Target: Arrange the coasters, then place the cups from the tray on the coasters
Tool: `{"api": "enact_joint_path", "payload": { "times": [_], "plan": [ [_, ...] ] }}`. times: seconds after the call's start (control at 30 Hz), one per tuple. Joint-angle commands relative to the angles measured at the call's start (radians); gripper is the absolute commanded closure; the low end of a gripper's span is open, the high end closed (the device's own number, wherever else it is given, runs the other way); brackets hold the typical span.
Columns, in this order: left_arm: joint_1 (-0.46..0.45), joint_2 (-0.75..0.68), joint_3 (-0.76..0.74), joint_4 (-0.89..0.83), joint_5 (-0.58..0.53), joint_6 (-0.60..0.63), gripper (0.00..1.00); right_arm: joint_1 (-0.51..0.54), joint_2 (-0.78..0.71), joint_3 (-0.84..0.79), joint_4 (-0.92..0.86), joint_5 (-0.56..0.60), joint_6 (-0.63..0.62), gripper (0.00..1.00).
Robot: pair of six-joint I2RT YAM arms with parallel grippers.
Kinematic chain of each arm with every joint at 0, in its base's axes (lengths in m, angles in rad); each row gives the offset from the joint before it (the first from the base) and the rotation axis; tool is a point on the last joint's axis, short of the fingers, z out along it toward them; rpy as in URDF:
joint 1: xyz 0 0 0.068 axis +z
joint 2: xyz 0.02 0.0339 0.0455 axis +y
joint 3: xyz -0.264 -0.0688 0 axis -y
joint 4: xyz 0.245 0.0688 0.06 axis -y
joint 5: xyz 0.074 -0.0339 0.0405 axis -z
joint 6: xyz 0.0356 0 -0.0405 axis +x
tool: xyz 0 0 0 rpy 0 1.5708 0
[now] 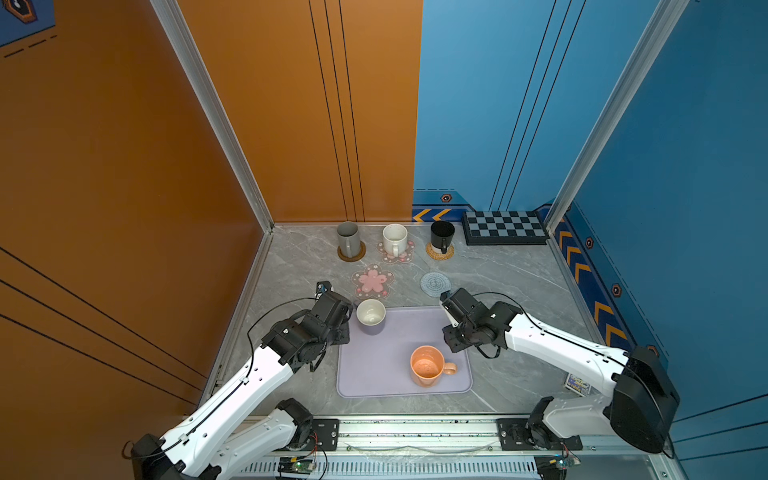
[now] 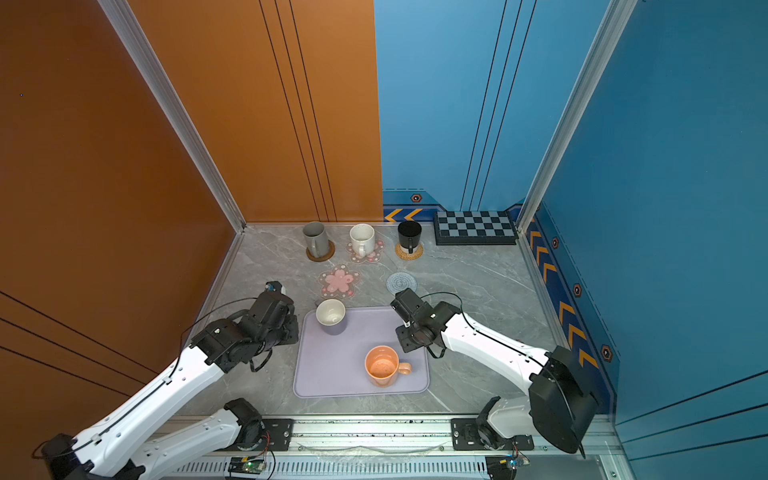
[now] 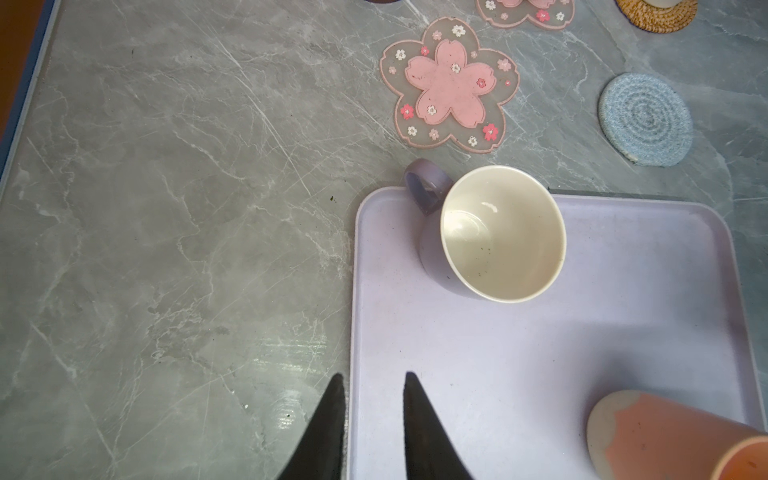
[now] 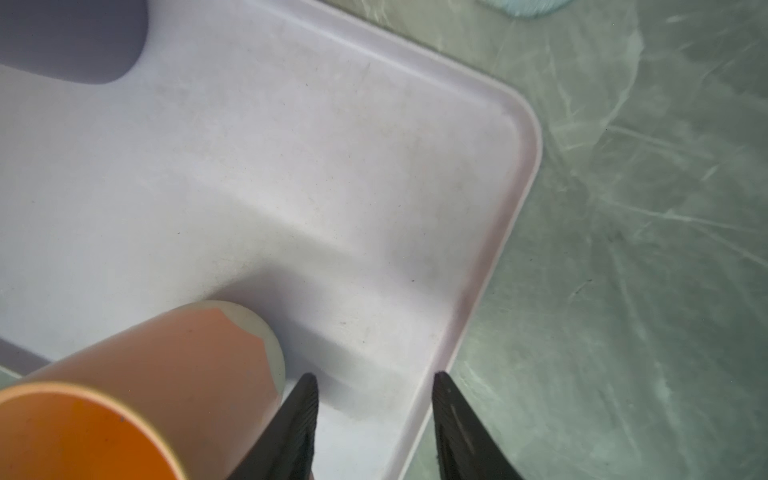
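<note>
The lavender tray (image 1: 374, 376) holds a lavender cup (image 1: 371, 316) at its far left corner and an orange cup (image 1: 427, 365) near its right side. At the back, a grey cup (image 1: 348, 239), a white cup (image 1: 395, 239) and a black cup (image 1: 441, 235) each stand on a coaster. A pink flower coaster (image 1: 372, 281) and a grey-blue woven coaster (image 1: 435, 284) lie bare. My left gripper (image 3: 374, 375) hangs over the tray's left rim, jaws slightly apart, holding nothing. My right gripper (image 4: 374, 374) is open over the right rim, beside the orange cup (image 4: 145, 374).
A black checkered board (image 1: 505, 227) lies in the back right corner. A small printed box (image 1: 577, 382) lies on the table under the right arm. Orange and blue walls close off the left, back and right sides.
</note>
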Motion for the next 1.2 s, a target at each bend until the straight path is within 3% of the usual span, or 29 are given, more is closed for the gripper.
{"api": "enact_joint_path", "payload": {
  "times": [0.0,0.2,0.5,0.6,0.8,1.17],
  "plan": [
    [0.006,0.007,0.01,-0.027,-0.024,0.027,0.73,0.014,-0.081,0.027,-0.135,0.08,0.023,0.47],
    [0.008,0.027,0.028,-0.031,-0.036,0.026,0.73,0.027,-0.193,0.021,-0.229,0.105,0.078,0.39],
    [0.006,0.006,0.032,-0.038,-0.024,0.025,0.73,0.11,-0.197,0.035,-0.354,0.089,0.116,0.38],
    [0.008,-0.007,0.031,-0.04,-0.025,0.026,0.73,0.16,-0.199,0.024,-0.355,0.036,0.121,0.37],
    [0.008,-0.005,0.041,-0.04,-0.018,0.023,0.73,0.232,-0.201,0.014,-0.355,0.041,0.148,0.36],
    [0.01,-0.017,0.037,-0.039,-0.01,0.016,0.73,0.293,-0.177,-0.029,-0.3,0.012,0.095,0.33]
  ]
}}
